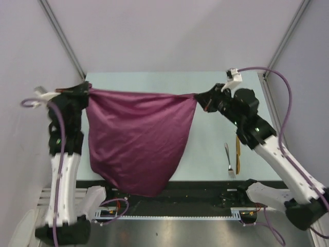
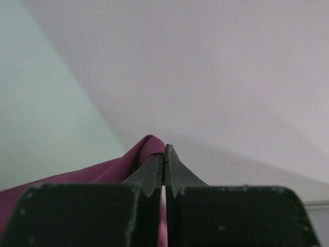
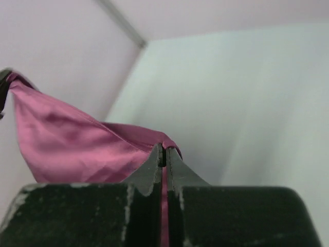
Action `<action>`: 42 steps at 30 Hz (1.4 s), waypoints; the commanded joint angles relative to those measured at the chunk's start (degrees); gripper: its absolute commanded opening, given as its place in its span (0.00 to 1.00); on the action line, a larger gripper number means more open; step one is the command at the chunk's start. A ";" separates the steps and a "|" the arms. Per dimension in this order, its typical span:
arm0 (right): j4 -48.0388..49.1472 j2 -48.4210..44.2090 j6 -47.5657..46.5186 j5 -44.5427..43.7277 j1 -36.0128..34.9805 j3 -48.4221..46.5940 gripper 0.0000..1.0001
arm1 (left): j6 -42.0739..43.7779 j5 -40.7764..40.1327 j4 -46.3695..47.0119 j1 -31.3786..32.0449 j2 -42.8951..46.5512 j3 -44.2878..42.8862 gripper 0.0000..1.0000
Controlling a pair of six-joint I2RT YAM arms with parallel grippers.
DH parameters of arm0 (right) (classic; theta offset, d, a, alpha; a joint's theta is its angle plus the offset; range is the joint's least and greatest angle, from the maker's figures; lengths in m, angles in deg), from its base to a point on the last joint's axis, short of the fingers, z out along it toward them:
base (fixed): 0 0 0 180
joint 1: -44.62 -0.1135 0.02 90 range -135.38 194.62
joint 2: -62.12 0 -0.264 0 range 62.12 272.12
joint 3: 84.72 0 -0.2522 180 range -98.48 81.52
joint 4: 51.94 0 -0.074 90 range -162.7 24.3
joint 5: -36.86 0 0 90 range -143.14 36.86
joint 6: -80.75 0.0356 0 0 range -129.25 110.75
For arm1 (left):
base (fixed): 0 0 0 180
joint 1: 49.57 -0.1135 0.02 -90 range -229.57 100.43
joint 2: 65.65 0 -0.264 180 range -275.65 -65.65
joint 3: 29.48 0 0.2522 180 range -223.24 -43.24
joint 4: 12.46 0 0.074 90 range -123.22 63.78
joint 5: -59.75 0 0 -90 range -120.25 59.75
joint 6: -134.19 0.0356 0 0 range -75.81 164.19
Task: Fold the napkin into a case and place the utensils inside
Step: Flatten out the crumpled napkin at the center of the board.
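The plum-magenta napkin [image 1: 138, 141] hangs in the air, stretched between both arms above the table, its lower point sagging toward the near edge. My left gripper [image 1: 88, 91] is shut on its left corner; cloth [image 2: 128, 164] shows pinched between the jaws [image 2: 164, 154]. At the other top corner, my right gripper [image 1: 198, 96] is shut on the napkin [image 3: 77, 144], fabric squeezed at the fingertips [image 3: 164, 154]. The utensils lie on the table at the right: a silver fork-like piece [image 1: 229, 160] and a golden-yellow piece [image 1: 237, 153] side by side, under the right arm. No folded case shows.
The pale green table [image 1: 205, 149] ends at a black strip along the near edge [image 1: 205, 193]. Grey walls with metal corner posts [image 1: 64, 38] enclose the back and sides. A purple cable [image 1: 280, 90] loops off the right wrist.
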 commanded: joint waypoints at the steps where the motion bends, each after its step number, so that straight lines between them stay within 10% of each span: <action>1: 5.65 11.91 5.86 11.79 15.56 2.66 0.00 | 2.81 -2.69 17.37 3.19 -16.01 5.01 0.00; 11: 16.74 45.93 0.67 18.39 25.06 -9.71 0.00 | 6.42 7.24 38.91 4.16 -60.58 -4.92 0.00; 21: 14.72 68.01 -1.70 18.66 29.02 -28.33 0.00 | 3.52 17.00 43.49 3.90 -82.84 -20.82 0.00; 23: 13.05 70.22 -2.58 15.43 29.19 -30.98 0.00 | 4.74 18.75 44.63 3.55 -84.88 -24.07 0.13; 28: 3.43 78.11 -4.33 7.94 30.77 -43.71 0.35 | 15.36 16.92 31.06 3.63 -84.20 -35.13 0.74; 35: -5.93 69.12 -9.69 -6.73 26.31 -38.66 0.56 | 25.40 9.62 7.83 3.55 -68.58 -29.38 0.80; 42: -4.36 57.24 -6.56 -5.60 14.18 -21.96 0.57 | 16.62 18.39 16.58 4.16 -52.75 4.36 0.70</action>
